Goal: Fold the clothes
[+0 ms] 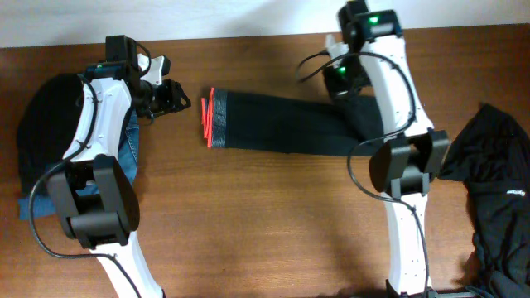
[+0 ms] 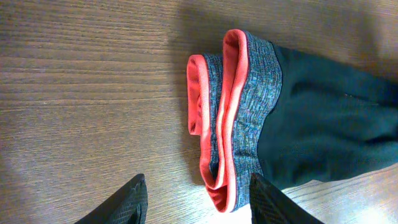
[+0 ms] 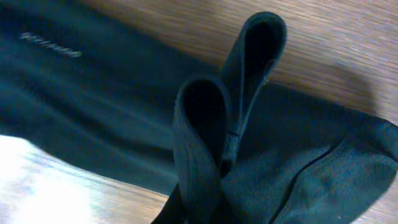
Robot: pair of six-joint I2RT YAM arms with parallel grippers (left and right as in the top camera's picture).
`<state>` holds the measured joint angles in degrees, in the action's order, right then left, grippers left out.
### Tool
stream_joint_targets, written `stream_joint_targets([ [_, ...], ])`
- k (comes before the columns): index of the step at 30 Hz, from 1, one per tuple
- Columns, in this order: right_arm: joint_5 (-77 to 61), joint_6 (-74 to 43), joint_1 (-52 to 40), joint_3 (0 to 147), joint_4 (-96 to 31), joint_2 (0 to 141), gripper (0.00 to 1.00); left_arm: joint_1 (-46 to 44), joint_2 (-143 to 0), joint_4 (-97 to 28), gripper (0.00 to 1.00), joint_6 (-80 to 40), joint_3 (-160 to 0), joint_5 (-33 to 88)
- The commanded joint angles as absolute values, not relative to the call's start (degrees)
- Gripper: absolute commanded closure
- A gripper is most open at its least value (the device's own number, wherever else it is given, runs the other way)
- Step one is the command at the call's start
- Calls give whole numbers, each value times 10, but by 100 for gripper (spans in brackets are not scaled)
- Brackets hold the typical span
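The left pincer (image 2: 199, 204) stands about half open with nothing between its fingers (image 2: 126, 202), over bare table (image 2: 81, 93) just off the waistband end of the leggings (image 1: 281, 124). The waistband (image 2: 245, 106) is grey-speckled with a coral-red edge and lies doubled, with red rims showing. No label shows on it.

The right pincer (image 1: 344, 87) is closed on the leggings at their far end from the waistband. In the right wrist view it pinches the black cloth up into two standing loops (image 3: 205, 118). Beside those loops, a short line of small pale lettering (image 3: 50, 45) runs along the leggings, too small to read.

The leggings lie flat across the middle of the table, waistband toward the left arm. Beyond their pinched end lies a crumpled black garment (image 1: 489, 165) with small white lettering (image 1: 515, 190), also unreadable. Beyond the waistband end, under the left arm, sit a black heap (image 1: 45, 124) and a piece of blue denim (image 1: 128, 149).
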<state>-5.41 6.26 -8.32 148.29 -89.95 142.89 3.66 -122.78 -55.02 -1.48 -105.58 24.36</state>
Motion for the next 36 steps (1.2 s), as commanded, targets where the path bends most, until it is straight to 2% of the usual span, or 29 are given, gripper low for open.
stream_joint_targets([
  [1, -55, 63, -107, 1476, -893, 1410, 96, 39, -1216, -549, 48, -5, -1063, 239],
  [18, -55, 40, -159, 1438, -876, 1411, 95, 39, -1216, -549, 48, -5, -1063, 239],
  [19, -56, 40, -163, 1438, -876, 1411, 92, 39, -1216, -549, 48, -5, -1063, 239],
  [20, -55, 40, -166, 1438, -876, 1411, 82, 39, -1216, -549, 48, -5, -1063, 239],
  [22, -55, 40, -171, 1438, -877, 1411, 49, 39, -1216, -549, 48, -5, -1063, 239],
  [23, -53, 41, -173, 1438, -877, 1411, 37, 39, -1216, -549, 48, -5, -1063, 239],
  [24, -52, 43, -172, 1438, -877, 1411, 32, 39, -1216, -549, 48, -5, -1063, 239],
  [26, -53, 42, -169, 1438, -877, 1411, 28, 39, -1216, -549, 48, -5, -1063, 239],
  [33, -51, 42, -150, 1438, -891, 1411, 28, 39, -1216, -550, 46, -6, -1063, 240],
  [36, -11, 42, -131, 1438, -909, 1411, 28, 39, -1216, -552, 34, -6, -1062, 242],
])
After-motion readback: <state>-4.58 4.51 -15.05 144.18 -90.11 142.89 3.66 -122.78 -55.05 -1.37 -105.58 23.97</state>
